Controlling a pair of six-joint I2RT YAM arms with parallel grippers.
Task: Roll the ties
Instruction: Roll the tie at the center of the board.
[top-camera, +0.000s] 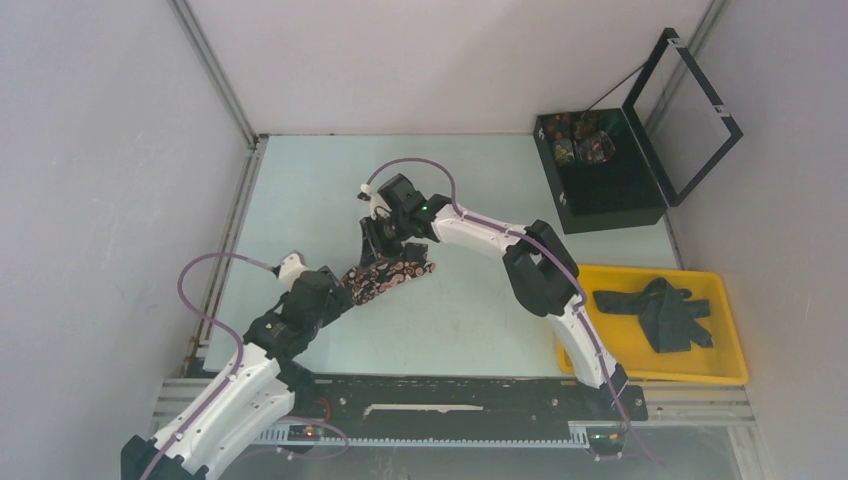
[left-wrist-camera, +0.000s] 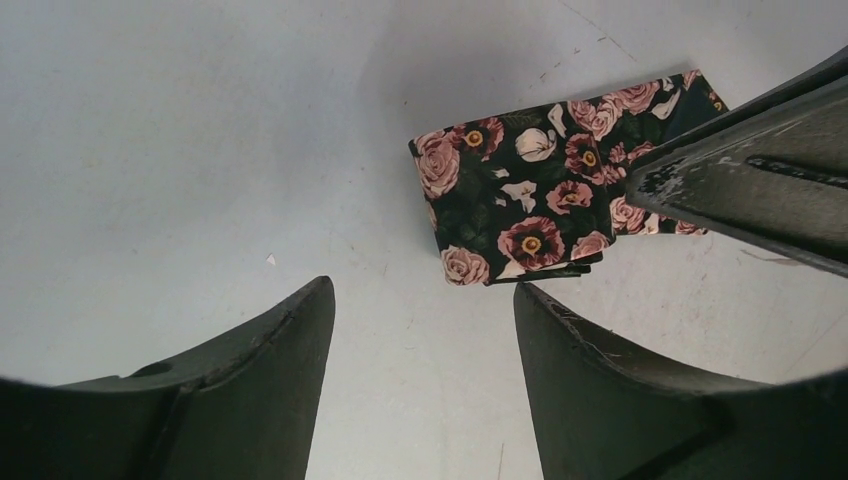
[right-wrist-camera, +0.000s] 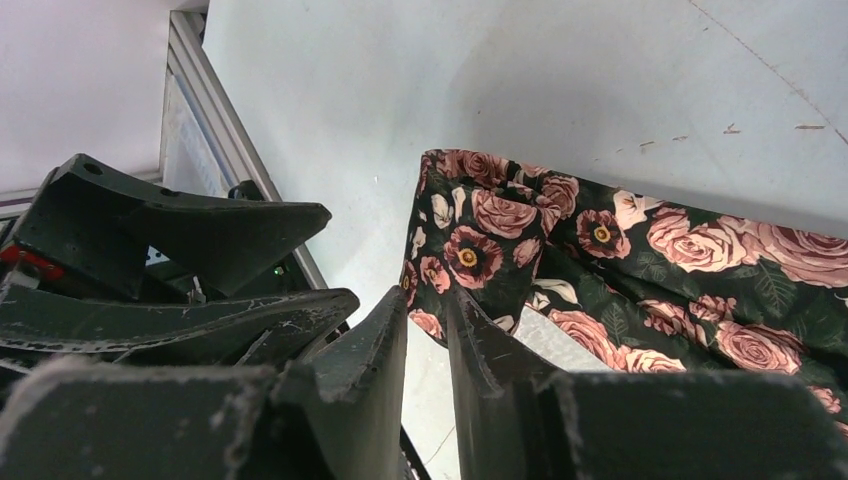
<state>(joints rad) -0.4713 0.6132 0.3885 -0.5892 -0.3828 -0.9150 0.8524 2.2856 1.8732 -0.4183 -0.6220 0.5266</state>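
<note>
Mid-table, between the two arms, lies a floral tie (top-camera: 392, 277), black with pink roses. The end nearest the left arm is doubled into a flat packet of several layers, and a stretch of loose fabric trails away from it across the surface.

The right gripper (right-wrist-camera: 432, 300) stands over the packet with its jaws drawn almost together. As far as we can make out, none of the cloth is caught between the tips. The left gripper (left-wrist-camera: 422, 290) hovers just beside the same end, jaws spread wide and empty, not touching the fabric.

We judge this tie to be partway rolled. Some turns are in, but they sit slack and flattened, and the loose stretch is not yet wound up.

Farther out, several dark ties (top-camera: 660, 312) lie heaped and unrolled in the yellow tray (top-camera: 735, 340) at the right edge of the table (top-camera: 470, 330), so we reckon those are yet to be done.

At the far right corner an open black box (top-camera: 610, 200) holds patterned bundles (top-camera: 578, 140) in its rear compartments. We take these for finished rolls, though they are too small in the overhead view to be sure.
</note>
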